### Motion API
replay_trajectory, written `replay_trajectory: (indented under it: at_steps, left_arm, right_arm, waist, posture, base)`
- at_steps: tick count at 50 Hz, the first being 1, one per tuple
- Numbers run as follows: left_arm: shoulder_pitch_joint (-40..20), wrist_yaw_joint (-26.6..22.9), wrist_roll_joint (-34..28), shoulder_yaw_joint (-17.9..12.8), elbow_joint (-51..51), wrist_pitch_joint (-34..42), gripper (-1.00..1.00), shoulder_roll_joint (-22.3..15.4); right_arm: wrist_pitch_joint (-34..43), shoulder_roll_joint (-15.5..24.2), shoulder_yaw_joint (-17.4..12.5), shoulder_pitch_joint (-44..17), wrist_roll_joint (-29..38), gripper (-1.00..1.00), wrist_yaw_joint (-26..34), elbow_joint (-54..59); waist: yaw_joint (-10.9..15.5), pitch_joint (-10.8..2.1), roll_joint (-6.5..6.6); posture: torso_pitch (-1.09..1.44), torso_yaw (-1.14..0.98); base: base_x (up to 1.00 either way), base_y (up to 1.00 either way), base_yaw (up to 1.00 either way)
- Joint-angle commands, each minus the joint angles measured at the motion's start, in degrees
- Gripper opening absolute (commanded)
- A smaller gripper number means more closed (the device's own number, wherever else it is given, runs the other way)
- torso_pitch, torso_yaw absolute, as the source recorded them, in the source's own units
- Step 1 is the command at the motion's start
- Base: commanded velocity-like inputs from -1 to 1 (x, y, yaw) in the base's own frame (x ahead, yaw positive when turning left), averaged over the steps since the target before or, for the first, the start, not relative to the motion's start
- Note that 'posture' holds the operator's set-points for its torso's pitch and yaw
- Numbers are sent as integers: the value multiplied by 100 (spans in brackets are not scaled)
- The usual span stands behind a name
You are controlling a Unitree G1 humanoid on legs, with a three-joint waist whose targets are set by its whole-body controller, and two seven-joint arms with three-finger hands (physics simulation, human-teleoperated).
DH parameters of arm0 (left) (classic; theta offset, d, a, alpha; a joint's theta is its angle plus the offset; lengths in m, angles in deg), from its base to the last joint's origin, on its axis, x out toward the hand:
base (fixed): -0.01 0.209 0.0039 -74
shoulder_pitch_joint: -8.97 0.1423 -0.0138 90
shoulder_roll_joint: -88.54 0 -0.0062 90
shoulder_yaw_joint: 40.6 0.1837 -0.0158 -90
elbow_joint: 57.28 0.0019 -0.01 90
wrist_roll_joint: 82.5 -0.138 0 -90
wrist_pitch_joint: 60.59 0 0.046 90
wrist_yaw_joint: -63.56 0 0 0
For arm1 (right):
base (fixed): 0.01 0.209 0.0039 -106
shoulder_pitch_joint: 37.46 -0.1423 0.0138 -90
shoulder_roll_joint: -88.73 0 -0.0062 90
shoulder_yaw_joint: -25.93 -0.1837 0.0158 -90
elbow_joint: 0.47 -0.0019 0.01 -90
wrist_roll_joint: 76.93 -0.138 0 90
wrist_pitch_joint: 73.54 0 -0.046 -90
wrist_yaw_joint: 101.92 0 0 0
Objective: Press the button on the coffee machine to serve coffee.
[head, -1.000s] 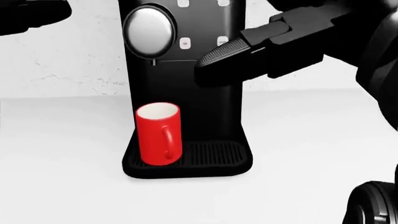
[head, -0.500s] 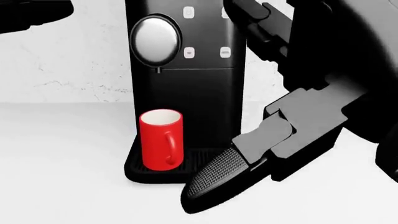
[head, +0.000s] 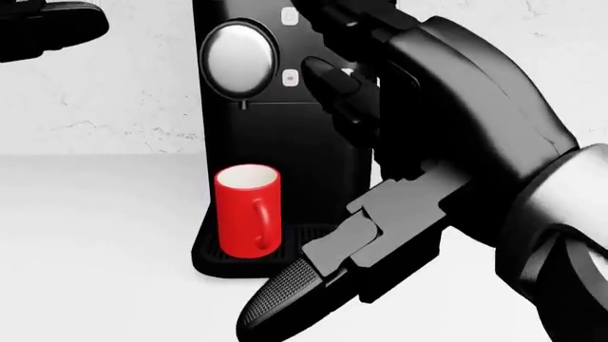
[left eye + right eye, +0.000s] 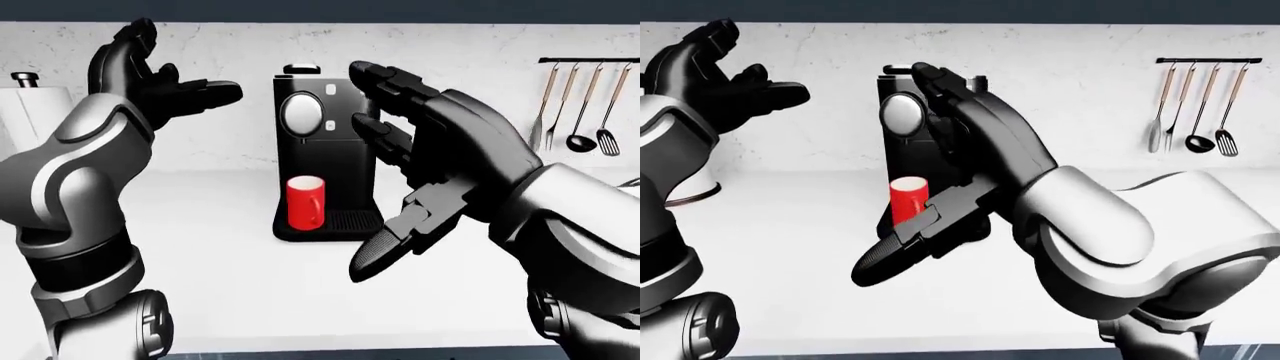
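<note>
The tall black coffee machine (image 4: 320,150) stands upright against the white wall at the far edge of the white worktop (image 4: 200,247), with a glossy red ceramic mug (image 4: 305,202) on its black drip tray under the round silver brew head (image 4: 301,112). The small pale buttons (image 3: 290,77) are set on the upper face, just right of that silver disc. The black three-fingered right hand (image 4: 420,157) is held spread, nothing gripped, directly before the machine's right half; its upper fingertips (image 3: 323,78) are seen level with the button panel, so the remaining travel is judged to run away from the robot and slightly leftward. The black left hand (image 4: 160,82) is raised open and empty, well apart to the left, so the right is plainly nearer. Whether a fingertip already touches the panel cannot be told. In the head view two buttons are hidden behind the fingers; the left-eye view shows the machine's whole height and a gap beside the hand, while the right-eye view has most of the machine covered.
</note>
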Motion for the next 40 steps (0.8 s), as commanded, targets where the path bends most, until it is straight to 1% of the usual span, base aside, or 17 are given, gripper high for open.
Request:
replay_trajectory:
  at_steps: [1,6,16,24,29,35,40]
  left_arm:
    - [-180,-17,-6,-23,-91,-163,100,-42]
    - [-207,-11,-12,-16,-69,-166,100,-42]
    - [-242,-22,-29,-4,-17,-193,100,-42]
    - [-291,-22,-35,10,7,-189,100,-44]
    - [-252,-18,-21,-19,-40,-158,100,-47]
    - [-223,-33,-28,-22,-30,-188,100,-53]
    - [-164,-37,-25,-32,-56,-200,100,-60]
  right_arm:
    - [-76,6,-89,-143,65,100,-96,47]
    - [35,-158,-98,6,302,100,43,-7]
    - [168,-308,-102,3,589,100,221,97]
    - [346,-477,-227,125,1290,100,828,184]
    - [373,-590,-231,155,1485,100,958,190]
    - [404,-742,-184,147,1594,100,973,194]
    - [470,-888,-192,220,1965,100,1255,203]
  waist:
    - [1,17,27]
    - [12,9,26]
    - [24,-8,31]
    - [26,-18,28]
    - [23,-25,37]
    - [15,-30,53]
    - [7,-33,60]
  posture:
    - [-68,0]
    - [-68,0]
    - [-68,0]
    - [-68,0]
    - [-68,0]
    - [-68,0]
    - [-68,0]
  base:
    - [0,0,0]
    - [0,0,0]
    - [0,0,0]
    - [0,0,0]
    - [0,0,0]
    - [0,0,0]
    - [0,0,0]
